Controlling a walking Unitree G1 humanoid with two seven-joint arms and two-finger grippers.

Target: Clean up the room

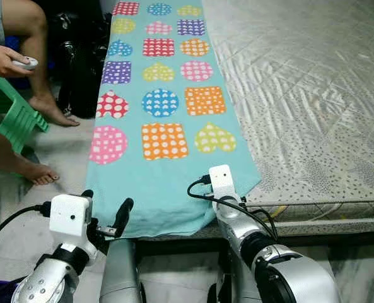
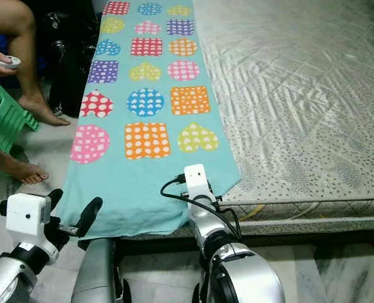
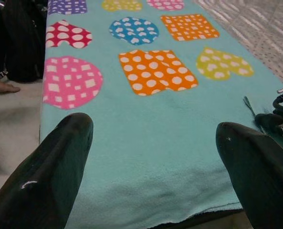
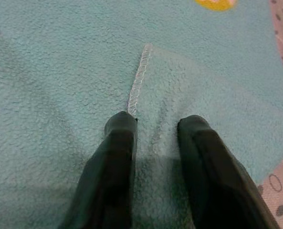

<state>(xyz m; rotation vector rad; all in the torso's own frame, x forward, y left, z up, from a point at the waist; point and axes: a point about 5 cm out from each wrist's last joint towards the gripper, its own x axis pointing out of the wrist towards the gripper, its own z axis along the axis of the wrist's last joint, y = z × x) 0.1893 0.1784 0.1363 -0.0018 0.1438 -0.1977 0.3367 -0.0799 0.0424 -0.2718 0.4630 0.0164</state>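
Note:
A teal fleece blanket printed with dotted hearts, circles and squares lies lengthwise along the left side of the bed, and its near end hangs over the bed's edge. My left gripper is open just before that near edge, at the blanket's left corner, with nothing between its fingers. My right gripper presses down on the blanket's near right corner, beside a folded-over stitched hem. Its fingers stand a little apart, with the fleece between them not pinched. In the left eye view the right wrist camera covers those fingers.
The grey quilted mattress spreads to the right. At the left a person sits on a green stool, with bare feet on the floor and a white controller in hand. A black bag stands against the bed.

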